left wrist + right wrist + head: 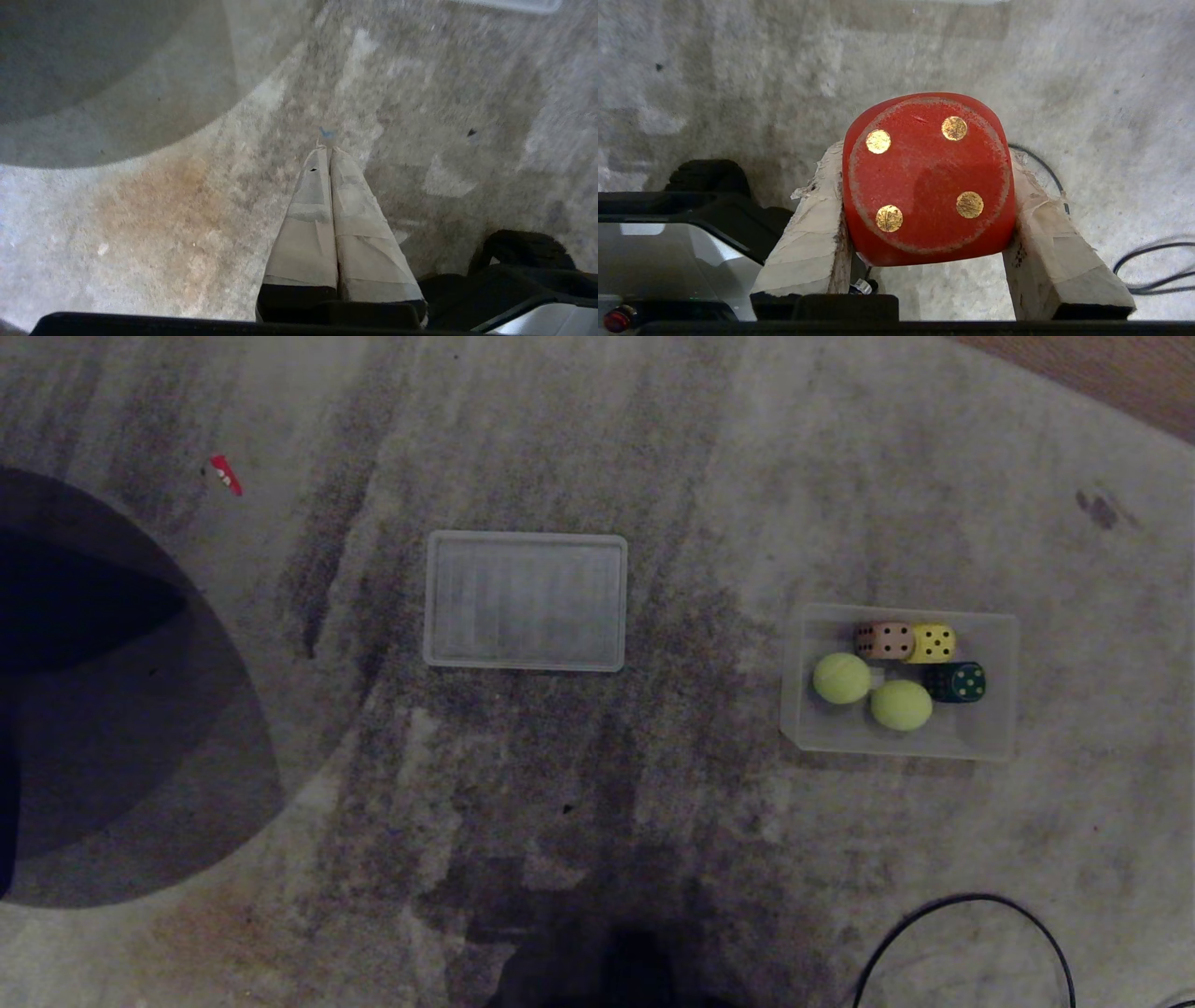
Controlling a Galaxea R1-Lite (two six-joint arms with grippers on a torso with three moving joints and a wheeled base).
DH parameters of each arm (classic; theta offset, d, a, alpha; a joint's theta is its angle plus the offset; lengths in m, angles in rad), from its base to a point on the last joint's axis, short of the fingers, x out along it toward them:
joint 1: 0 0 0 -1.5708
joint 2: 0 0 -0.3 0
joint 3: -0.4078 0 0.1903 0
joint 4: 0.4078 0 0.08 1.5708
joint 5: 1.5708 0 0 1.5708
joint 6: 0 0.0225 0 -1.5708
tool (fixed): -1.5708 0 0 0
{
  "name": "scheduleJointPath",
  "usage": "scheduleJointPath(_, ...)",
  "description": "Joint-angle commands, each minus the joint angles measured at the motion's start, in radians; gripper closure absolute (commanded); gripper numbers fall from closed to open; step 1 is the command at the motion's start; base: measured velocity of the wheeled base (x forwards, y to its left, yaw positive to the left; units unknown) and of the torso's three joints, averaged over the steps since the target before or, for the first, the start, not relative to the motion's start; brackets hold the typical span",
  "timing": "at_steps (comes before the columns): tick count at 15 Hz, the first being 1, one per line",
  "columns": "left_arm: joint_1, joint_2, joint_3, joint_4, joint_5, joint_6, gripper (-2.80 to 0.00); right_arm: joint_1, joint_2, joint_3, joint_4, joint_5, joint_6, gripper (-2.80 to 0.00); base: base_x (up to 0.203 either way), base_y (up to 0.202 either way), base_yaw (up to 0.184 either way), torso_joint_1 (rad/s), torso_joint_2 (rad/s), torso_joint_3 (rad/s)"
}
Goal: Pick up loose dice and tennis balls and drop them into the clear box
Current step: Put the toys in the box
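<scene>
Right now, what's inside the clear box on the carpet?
Inside the clear box: two tennis balls and three dice, tan, yellow and dark green. Whatever lies beneath them is covered.

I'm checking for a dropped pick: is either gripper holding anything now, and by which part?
The right gripper holds the red die, its fingers pressed on two opposite side faces. The left gripper is shut and empty.
</scene>
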Motion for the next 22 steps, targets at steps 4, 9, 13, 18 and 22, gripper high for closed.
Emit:
scheduleJointPath(4,0.000,0.001,0.002,0.000,0.004,-0.024,0.00,0.000,0.000,0.000,0.000,-0.001,0.008,0.00,0.000,0.000,0.000,0.003,0.00,-0.084)
scheduleJointPath(9,0.000,0.001,0.002,-0.003,0.010,-0.043,0.00,-0.001,0.099,-0.104,0.001,-0.021,0.034,0.00,0.000,0.000,0.000,0.000,0.00,0.000)
scheduleJointPath(13,0.000,0.002,0.002,-0.003,0.010,-0.043,0.00,-0.001,0.511,-0.219,-0.084,-0.021,0.143,0.00,0.000,0.000,0.000,0.000,0.00,0.000)
scheduleJointPath(18,0.000,0.001,0.002,-0.003,0.010,-0.043,0.00,0.001,1.020,-0.255,-0.496,-0.026,0.217,0.00,0.000,0.000,0.000,0.000,0.00,0.000)
scheduleJointPath(22,0.000,0.001,0.002,-0.003,0.010,-0.043,0.00,0.001,1.326,-0.276,-0.769,-0.038,0.269,0.00,0.000,0.000,0.000,0.000,0.00,0.000)
